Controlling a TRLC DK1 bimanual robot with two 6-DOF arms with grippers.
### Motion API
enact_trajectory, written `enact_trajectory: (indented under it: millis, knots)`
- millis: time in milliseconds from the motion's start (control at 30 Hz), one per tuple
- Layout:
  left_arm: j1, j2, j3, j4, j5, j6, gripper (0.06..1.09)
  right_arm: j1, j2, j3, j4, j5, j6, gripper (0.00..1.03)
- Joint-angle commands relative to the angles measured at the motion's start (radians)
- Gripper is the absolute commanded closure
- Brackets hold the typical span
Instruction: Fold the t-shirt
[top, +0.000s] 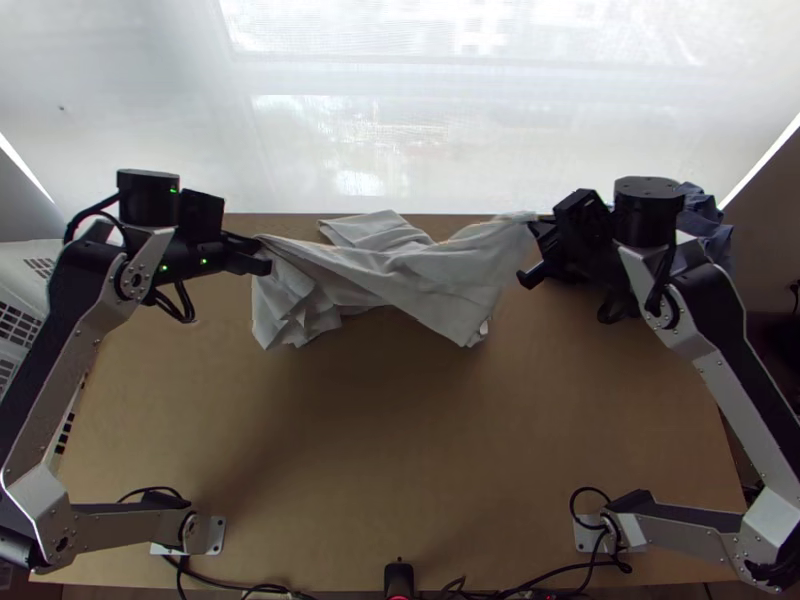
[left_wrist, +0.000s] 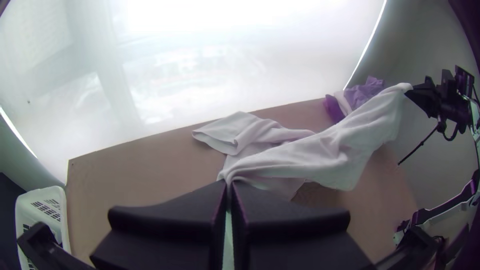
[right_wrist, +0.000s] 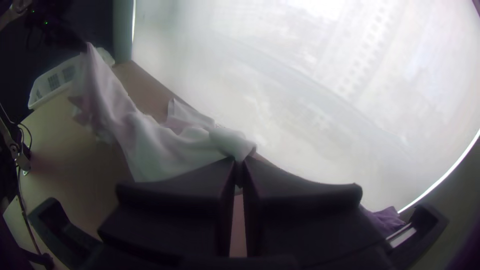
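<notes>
T-shirt (top: 405, 270): held up at two ends over the far part of the table (top: 380, 480), sagging and twisted between, with a loose flap lying near the table's far edge.
Left hand (left_wrist: 229, 184): clamped on one end of the T-shirt, above the table's far left.
Right hand (right_wrist: 241, 161): clamped on the other end, above the table's far right.
Grip of right hand: may lose its cloth if pulled hard, because of pinching only at the very tips.
Middle of T-shirt: may land on the table crooked and creased, because of hanging bunched.
Loose flap: may be trapped underneath, or slide over the table's far edge, if lowered too far away.
Basket (left_wrist: 42, 212): white, slotted, standing beside the table's left; impossible to tell what is inside.
Dark cloth (top: 708, 212): heaped by the table's far right corner; cannot tell if in any container.
</notes>
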Motion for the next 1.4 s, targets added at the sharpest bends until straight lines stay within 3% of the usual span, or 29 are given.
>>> enact_trajectory:
  millis: [0, 633, 1000, 1367]
  knots:
    - [0.064, -0.023, 0.144, -0.076, -0.002, 0.039, 1.05, -0.056, -0.016, 0.166, -0.053, -0.001, 0.006, 1.0]
    - [0.108, -0.199, 0.448, -0.033, -0.006, 0.048, 1.05, -0.107, -0.056, 0.479, -0.142, 0.0, 0.029, 1.0]
    - [0.032, -0.278, 0.656, -0.231, -0.003, 0.083, 1.05, -0.101, -0.099, 0.657, -0.228, 0.005, 0.034, 1.0]
    - [0.065, -0.46, 0.584, -0.388, 0.008, 0.077, 1.05, -0.093, -0.166, 0.749, -0.351, 0.008, 0.048, 1.0]
